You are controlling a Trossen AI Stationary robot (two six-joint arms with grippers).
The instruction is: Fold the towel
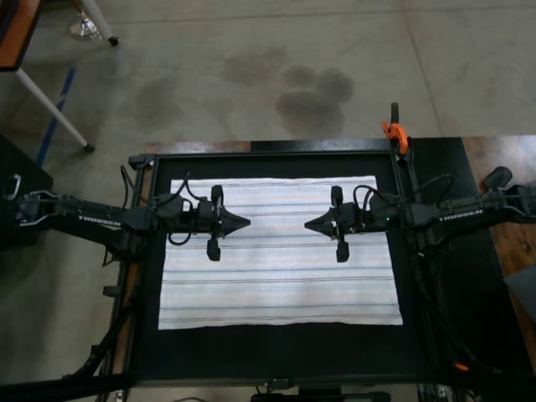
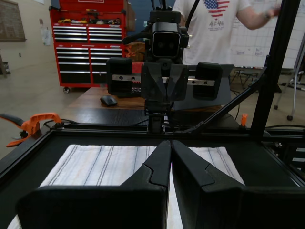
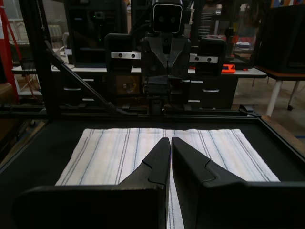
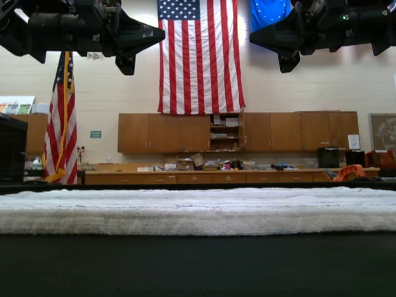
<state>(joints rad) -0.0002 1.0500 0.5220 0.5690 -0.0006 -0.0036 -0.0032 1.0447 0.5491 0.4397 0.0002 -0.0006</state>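
Observation:
The towel (image 1: pixel 276 268) lies spread flat on the black mat (image 1: pixel 276 352), white with thin grey-blue stripes; it also shows in the wrist views as the towel (image 2: pixel 95 164) and the towel (image 3: pixel 114 152). My left gripper (image 1: pixel 247 223) hovers above the towel's far half from the top view's left, shut and empty. Facing it tip to tip from the right is my right gripper (image 1: pixel 307 224), also shut and empty. A gap stays between the two tips. The exterior view shows the left gripper (image 4: pixel 162 32) and the right gripper (image 4: pixel 252 36) well above the towel (image 4: pixel 198 210).
A black frame (image 1: pixel 402 251) rims the mat, with an orange clamp (image 1: pixel 394 130) on its far right corner. A wooden table (image 1: pixel 502 176) stands beyond the right side. A person in a white shirt (image 2: pixel 214 28) and a red tool chest (image 2: pixel 88 43) are behind the right arm.

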